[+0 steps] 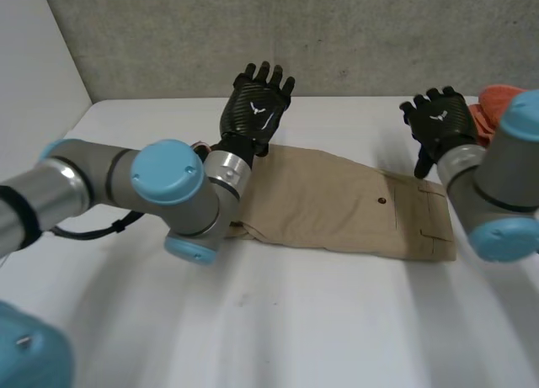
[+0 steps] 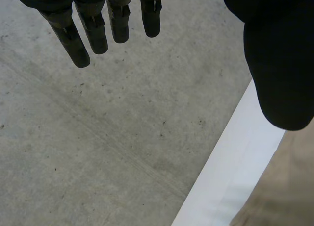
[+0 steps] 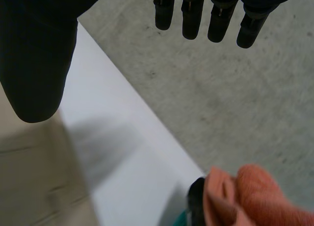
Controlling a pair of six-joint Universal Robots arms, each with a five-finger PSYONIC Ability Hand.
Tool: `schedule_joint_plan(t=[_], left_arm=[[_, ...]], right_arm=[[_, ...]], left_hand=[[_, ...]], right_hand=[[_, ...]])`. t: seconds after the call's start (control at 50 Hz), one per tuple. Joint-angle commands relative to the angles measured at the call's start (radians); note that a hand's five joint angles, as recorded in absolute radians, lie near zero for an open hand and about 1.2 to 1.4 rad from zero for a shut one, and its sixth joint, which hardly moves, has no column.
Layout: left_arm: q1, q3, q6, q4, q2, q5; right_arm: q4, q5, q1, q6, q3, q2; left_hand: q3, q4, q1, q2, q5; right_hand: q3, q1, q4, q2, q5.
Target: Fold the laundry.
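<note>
Left robot hand [image 1: 257,106], right robot hand [image 1: 440,119] spread, raised near tan trousers [image 1: 337,199]; orange cloth [image 1: 497,98] beside latter

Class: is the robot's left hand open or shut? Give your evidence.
Open. The left hand has straight fingers holding nothing, raised clear of the khaki trousers.

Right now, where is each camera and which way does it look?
Head view: between and behind the arms, looking down at the table and beige trousers; both arms, left hand and right hand show.
Left wrist view: on the left wrist, facing the grey wall; its open fingers show.
Right wrist view: on the right wrist, facing the wall and an orange cloth; its open fingers show.
Shared: all three see trousers and table.
</note>
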Motion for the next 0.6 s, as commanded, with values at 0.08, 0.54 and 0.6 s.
schedule_joint_plan(t=[0.08,0.54,0.6], left_arm=[[0.004,-0.263,-0.074,-0.003,0.171,-0.006],[-0.001,-0.416,-0.197,-0.014,0.355,-0.005],[0.002,-0.435,-0.228,-0.014,0.389,-0.005]], right_arm=[[0.318,-0.086,-0.104,0.196,0.252,-0.132],[0.009,-0.069,-0.334,-0.385,0.442,-0.246],[-0.008,-0.074,-0.288,-0.471,0.416,-0.255]], left_hand=[[-0.035,-0.027,-0.017,-0.03,-0.045],[-0.035,-0.027,-0.017,-0.03,-0.045],[-0.035,-0.027,-0.017,-0.03,-0.045]], right_hand=[[-0.035,-0.051,-0.036,-0.038,-0.043],[1.187,1.171,1.186,1.184,1.179],[1.187,1.171,1.186,1.184,1.179]])
